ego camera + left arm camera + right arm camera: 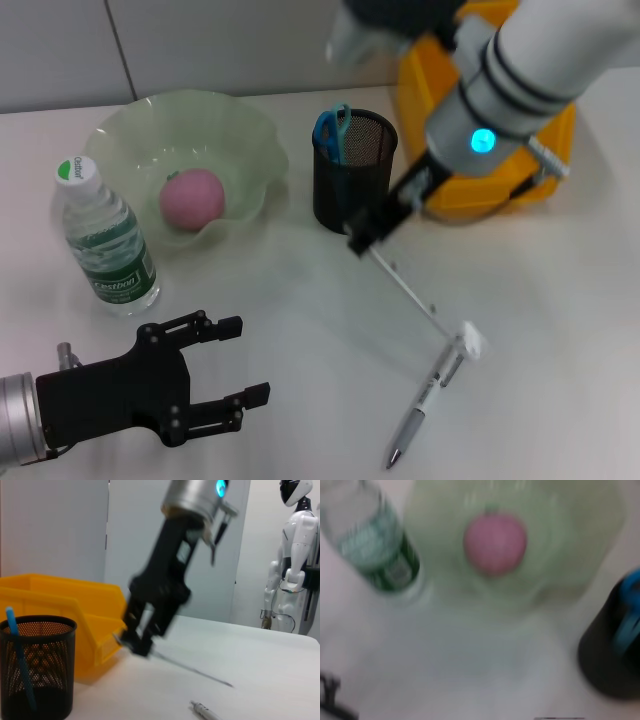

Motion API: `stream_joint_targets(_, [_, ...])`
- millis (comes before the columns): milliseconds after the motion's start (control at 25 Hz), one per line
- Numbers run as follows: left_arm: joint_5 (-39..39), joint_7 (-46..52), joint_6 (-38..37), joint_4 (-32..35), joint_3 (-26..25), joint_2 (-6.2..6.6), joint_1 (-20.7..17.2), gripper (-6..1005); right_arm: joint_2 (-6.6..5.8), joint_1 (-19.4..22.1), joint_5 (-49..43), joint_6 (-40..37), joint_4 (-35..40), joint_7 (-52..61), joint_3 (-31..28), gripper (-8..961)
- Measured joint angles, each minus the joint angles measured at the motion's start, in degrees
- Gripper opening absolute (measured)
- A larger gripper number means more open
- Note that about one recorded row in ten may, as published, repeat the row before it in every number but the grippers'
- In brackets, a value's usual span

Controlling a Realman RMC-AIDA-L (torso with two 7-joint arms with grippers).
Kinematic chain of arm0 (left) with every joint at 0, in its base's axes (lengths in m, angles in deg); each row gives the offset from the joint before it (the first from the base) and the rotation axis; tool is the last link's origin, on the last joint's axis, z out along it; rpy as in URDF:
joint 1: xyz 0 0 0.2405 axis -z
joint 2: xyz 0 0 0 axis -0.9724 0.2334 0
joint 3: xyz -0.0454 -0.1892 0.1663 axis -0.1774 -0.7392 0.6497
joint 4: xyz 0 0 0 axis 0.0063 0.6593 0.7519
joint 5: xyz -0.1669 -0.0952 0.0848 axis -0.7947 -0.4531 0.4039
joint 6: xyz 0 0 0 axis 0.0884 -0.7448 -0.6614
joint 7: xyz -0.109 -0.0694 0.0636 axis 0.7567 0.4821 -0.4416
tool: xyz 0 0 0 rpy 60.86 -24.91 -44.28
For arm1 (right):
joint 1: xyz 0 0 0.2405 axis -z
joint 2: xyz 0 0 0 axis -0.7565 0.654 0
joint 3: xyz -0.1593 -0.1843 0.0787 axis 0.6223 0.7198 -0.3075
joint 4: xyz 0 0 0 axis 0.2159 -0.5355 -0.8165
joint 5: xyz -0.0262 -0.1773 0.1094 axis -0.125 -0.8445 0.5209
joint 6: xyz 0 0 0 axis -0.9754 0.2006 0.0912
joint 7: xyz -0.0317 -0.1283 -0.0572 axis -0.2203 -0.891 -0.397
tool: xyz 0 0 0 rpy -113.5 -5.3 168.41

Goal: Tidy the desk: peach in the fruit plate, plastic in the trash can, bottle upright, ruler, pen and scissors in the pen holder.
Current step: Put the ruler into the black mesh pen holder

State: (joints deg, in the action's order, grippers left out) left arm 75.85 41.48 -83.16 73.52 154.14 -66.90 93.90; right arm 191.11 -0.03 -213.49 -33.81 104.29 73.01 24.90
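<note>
Nearest the desk's front edge the black left gripper [232, 373] hovers with its fingers spread wide and empty, and the white-and-grey pen [428, 397] lies towards the front right. Mid-desk, the right gripper [372, 228] pinches one end of the thin clear plastic ruler [408, 288], whose long axis slants down from the jaws to its far end near the pen's cap. By my reading the ruler step is in hand, and the next move calls for tipping it upright above the black mesh pen holder [354, 172], which stands just behind and already carries the blue-handled scissors [331, 128].

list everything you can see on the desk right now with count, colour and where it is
peach: one, pink, in the fruit plate
fruit plate: one, pale green, far left of desk
bottle: one, clear with green label, upright, near side of the plate
pen holder: one, black mesh, desk centre
scissors: one, blue handles, in the pen holder
trash can: one, yellow, far right
ruler: one, clear, held at one end, other end by the pen
pen: one, white, lying near right
left pincer: open, near left, above desk
right pincer: shut on the ruler, beside the pen holder
</note>
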Motion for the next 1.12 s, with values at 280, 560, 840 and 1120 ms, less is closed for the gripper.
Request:
stream_joint_targets(280, [0.00,0.00,0.14,0.00,-0.25,-0.11,0.01,785,-0.01,0.97,0.22,3.09,8.09,-3.61,-8.53,386])
stream_joint_targets(560, [-0.01,-0.02,0.18,0.00,-0.39,-0.23,0.35,785,0.24,4.34,0.62,12.37,15.14,-3.92,-8.59,385])
stream_joint_targets(840, [0.00,-0.09,0.18,0.00,-0.40,-0.43,0.68,785,0.32,8.42,0.69,26.78,14.26,-4.72,-2.84,385])
stream_joint_targets(1120, [-0.01,-0.09,0.17,0.00,-0.39,-0.43,1.06,785,0.33,12.70,1.91,38.80,12.69,-5.12,2.99,385])
